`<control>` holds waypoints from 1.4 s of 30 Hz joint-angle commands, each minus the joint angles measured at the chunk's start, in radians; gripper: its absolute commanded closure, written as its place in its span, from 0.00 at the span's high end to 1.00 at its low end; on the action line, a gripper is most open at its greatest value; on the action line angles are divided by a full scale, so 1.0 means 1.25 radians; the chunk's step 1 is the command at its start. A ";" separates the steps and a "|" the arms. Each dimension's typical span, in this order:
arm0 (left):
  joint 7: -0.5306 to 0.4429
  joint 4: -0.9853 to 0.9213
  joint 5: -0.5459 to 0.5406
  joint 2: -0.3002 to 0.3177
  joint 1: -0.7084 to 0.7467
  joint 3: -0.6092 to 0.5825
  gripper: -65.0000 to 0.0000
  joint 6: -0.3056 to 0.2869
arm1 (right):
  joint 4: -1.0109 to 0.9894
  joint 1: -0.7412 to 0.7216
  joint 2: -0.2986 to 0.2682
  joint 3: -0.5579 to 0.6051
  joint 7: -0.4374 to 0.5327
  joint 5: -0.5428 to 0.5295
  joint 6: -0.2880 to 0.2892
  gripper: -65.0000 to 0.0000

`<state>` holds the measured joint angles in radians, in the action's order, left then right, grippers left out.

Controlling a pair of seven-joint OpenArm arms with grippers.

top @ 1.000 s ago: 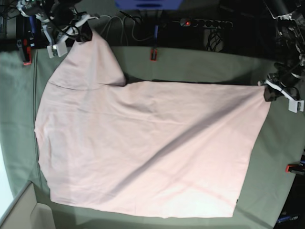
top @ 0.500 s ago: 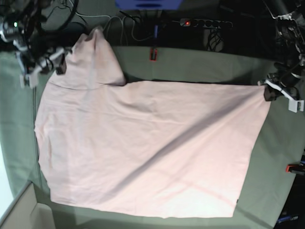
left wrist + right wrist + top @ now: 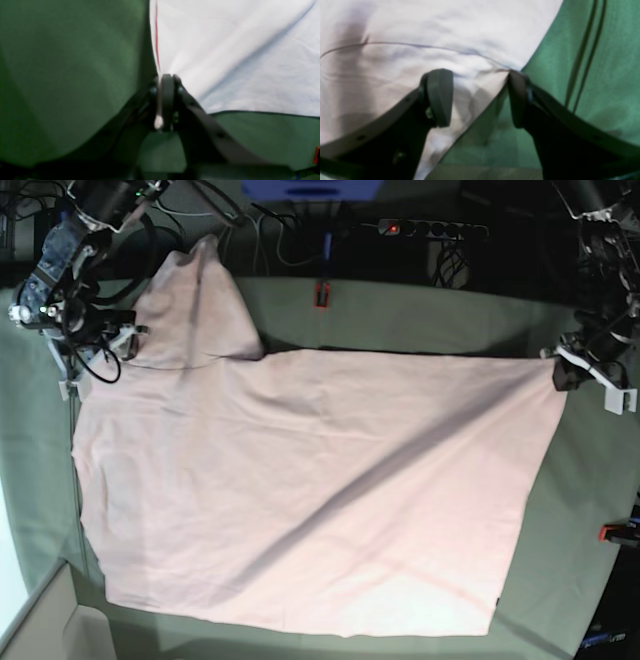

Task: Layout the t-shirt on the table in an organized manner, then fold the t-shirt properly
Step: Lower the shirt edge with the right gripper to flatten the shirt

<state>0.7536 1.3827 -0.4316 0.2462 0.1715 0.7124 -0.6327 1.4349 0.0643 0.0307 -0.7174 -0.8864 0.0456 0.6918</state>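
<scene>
While the left wrist view is blurry, it clearly shows the left gripper (image 3: pixel 166 100) pinched tight on a corner of the light pink short-sleeved cotton t-shirt (image 3: pixel 237 55), with a bit of fabric poking out between the closed jaws. The large flat table covered in grey-green cloth (image 3: pixel 62 75) fills the rest of that shot.

Over on the right wrist view, the right gripper (image 3: pixel 480 97) has its jaws spread apart and grips nothing. It hovers right at the shirt's edge near a seam line, one pad over pink fabric and the other over bare table.

From the base view, the shirt lies spread plain side up across most of the table, one sleeve sticking up toward the far edge beside the right arm. A long diagonal crease runs from the left gripper's corner down across the body.

Progress-wise, the laying out looks mostly done but not tidy: the crease wants smoothing and the sleeve side needs squaring. No fold has been started.
</scene>
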 commanded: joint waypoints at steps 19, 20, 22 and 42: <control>-0.012 0.026 -0.012 0.015 0.017 0.005 0.01 -0.004 | 0.264 0.169 0.044 -0.104 -0.028 -0.041 0.005 0.00; -0.012 0.036 -0.010 0.015 0.019 0.006 0.01 -0.004 | 0.279 0.176 0.044 -0.117 -0.028 -0.041 0.005 0.00; -0.012 0.056 -0.012 0.015 0.040 0.027 0.01 -0.004 | 0.301 0.182 0.044 -0.137 -0.028 -0.041 0.005 0.00; -0.012 0.104 -0.009 -0.012 0.082 0.075 0.01 -0.004 | 0.300 0.207 0.048 -0.047 -0.028 -0.036 0.005 0.35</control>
<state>0.7589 1.4952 -0.4313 0.2161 0.2790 0.8024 -0.6357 1.7969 0.3248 0.0994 -0.7738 -0.9321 0.0120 0.6983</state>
